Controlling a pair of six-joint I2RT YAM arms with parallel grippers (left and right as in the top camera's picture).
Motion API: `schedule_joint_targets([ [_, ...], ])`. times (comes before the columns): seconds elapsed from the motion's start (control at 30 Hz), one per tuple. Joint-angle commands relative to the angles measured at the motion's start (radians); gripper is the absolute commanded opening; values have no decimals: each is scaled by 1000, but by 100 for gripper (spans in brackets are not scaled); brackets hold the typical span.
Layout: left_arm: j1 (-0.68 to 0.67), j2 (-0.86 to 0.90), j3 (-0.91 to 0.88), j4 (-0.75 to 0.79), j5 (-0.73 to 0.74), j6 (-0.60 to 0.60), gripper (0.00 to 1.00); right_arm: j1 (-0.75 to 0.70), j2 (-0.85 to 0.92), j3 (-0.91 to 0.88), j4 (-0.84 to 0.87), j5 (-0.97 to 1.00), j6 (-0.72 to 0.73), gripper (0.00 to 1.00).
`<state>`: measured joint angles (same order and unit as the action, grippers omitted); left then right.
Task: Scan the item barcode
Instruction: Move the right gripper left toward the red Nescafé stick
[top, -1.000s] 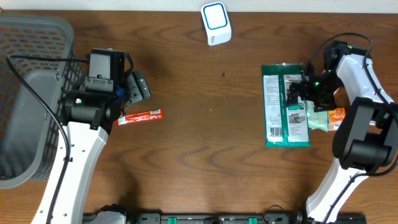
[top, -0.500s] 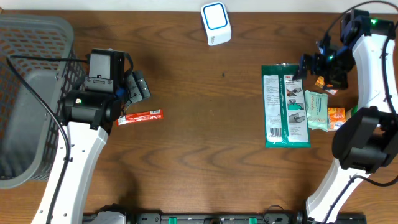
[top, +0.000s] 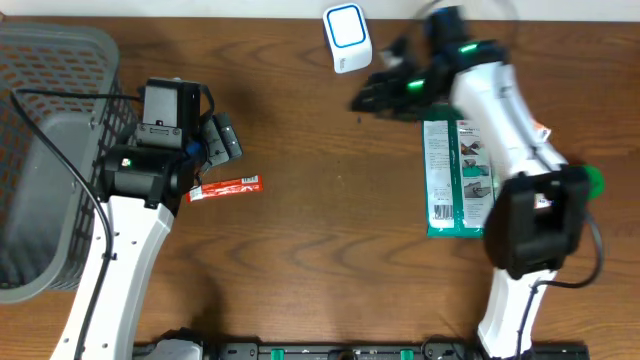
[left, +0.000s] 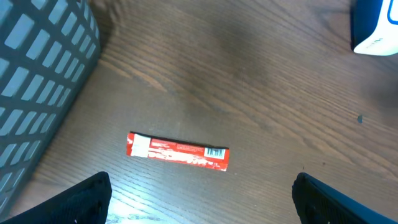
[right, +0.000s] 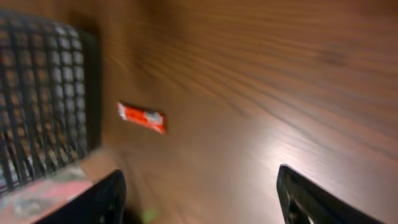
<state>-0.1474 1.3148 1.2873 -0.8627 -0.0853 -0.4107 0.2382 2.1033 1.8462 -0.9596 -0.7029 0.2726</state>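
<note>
A: What shows from above?
B: The red bar (top: 225, 188) lies flat on the table (top: 320, 250), just beside the left gripper (top: 222, 140) and near the basket (top: 60, 45). The white scanner (top: 347, 38) stands at the far edge. The green pack (top: 445, 180) lies on the right side, partly under the right arm (top: 500, 110).
A: And the right gripper?
B: The right gripper (top: 372, 88) is above the wood, just beside the scanner on its right. It is blurred, so from here I cannot tell how its jaws stand.
A: The left wrist view?
B: The bar lies across the middle, apart from both fingers (left: 93, 196). Its barcode (left: 216, 152) is at the right end. The left jaws stand wide apart and there is nothing between them. The basket wall fills the left side, and a corner of the scanner shows at the top right.
A: The right wrist view?
B: This picture is blurred. The two right fingers (right: 301, 196) sit in the bottom corners, well apart, with only bare wood between them. The bar looks small and far, close to the basket.
</note>
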Motion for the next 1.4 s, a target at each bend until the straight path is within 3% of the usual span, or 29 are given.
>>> schedule_joint_targets([
  [0.0, 2, -2, 13, 1, -13, 13, 93, 151, -3, -112, 173, 18, 326, 72],
  [0.2, 2, -2, 13, 1, -13, 13, 93, 360, -3, -269, 516, 194, 653, 64],
  [0.3, 2, -2, 13, 1, -13, 13, 93, 428, -3, -299, 632, 258, 732, 62],
  [0.47, 2, -2, 13, 1, -13, 13, 93, 499, -3, -300, 683, 412, 806, 50],
  [0.73, 2, -2, 13, 1, -13, 13, 93, 578, 28, -300, 748, 566, 909, 61],
  [0.9, 2, -2, 13, 1, -13, 13, 93, 594, 39, -300, 803, 575, 922, 59],
  [0.97, 2, -2, 13, 1, -13, 13, 93, 601, 47, -300, 834, 589, 928, 53],
  [1.07, 2, -2, 13, 1, -13, 13, 93, 611, 66, -300, 870, 612, 927, 34],
  [1.17, 2, -2, 13, 1, -13, 13, 93, 618, 90, -300, 885, 624, 899, 13],
  [1.2, 2, -2, 13, 1, -13, 13, 93, 621, 97, -300, 897, 624, 861, 1],
  [1.37, 2, -2, 13, 1, -13, 13, 93, 649, 171, -300, 963, 623, 568, 1],
])
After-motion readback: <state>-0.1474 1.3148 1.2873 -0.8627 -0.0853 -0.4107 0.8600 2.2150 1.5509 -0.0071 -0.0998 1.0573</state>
